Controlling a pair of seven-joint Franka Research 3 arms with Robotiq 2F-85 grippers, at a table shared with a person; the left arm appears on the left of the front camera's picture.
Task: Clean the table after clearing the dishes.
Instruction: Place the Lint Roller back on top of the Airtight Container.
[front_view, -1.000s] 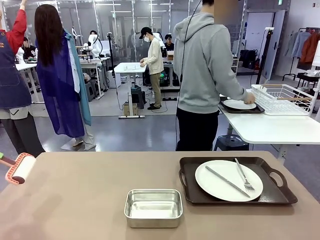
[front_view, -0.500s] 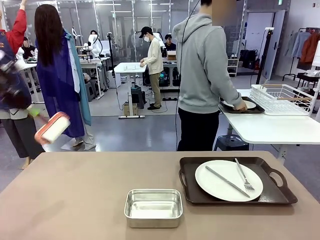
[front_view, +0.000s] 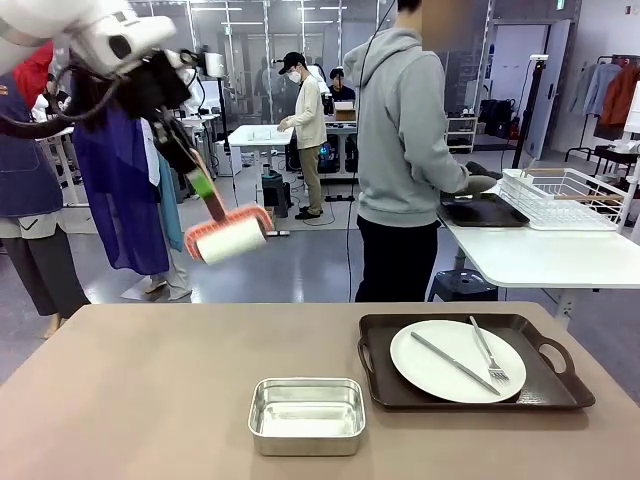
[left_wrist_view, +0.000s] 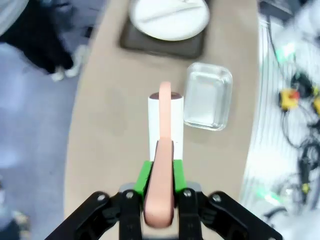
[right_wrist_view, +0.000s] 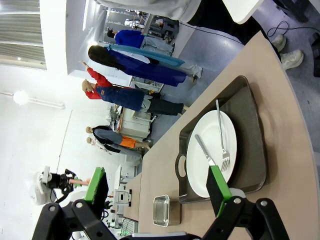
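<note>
Closest to me, the right gripper (right_wrist_view: 158, 182) hangs with its fingers spread and nothing between them. On the large matte beige-brown table (front_view: 150, 400) the small rectangular silver metal pan (front_view: 306, 415) sits at 6 o'clock. At 4 o'clock the dark brown handled tray (front_view: 560, 385) carries its round white plate (front_view: 440, 375), with the metal fork (front_view: 489, 352) and knife (front_view: 452, 361) lying across it, so I judge the clearing unfinished. Over the table's 10 o'clock edge the left gripper (left_wrist_view: 159, 182) is clamped on the salmon-pink handle of a white lint roller (front_view: 232, 238). A second ago that roller hung low off the 9 o'clock edge; now it has swung up and inward, well above the top and touching nothing. To me the cleaning tool looks to be getting into position. Beyond, at 1 o'clock, the person in a grey hoodie (front_view: 405, 130) stands at the smaller white table (front_view: 540, 255), where the second dark tray (front_view: 483, 212) now lies bare. The plate it held a second ago is gone, and I cannot tell where.
</note>
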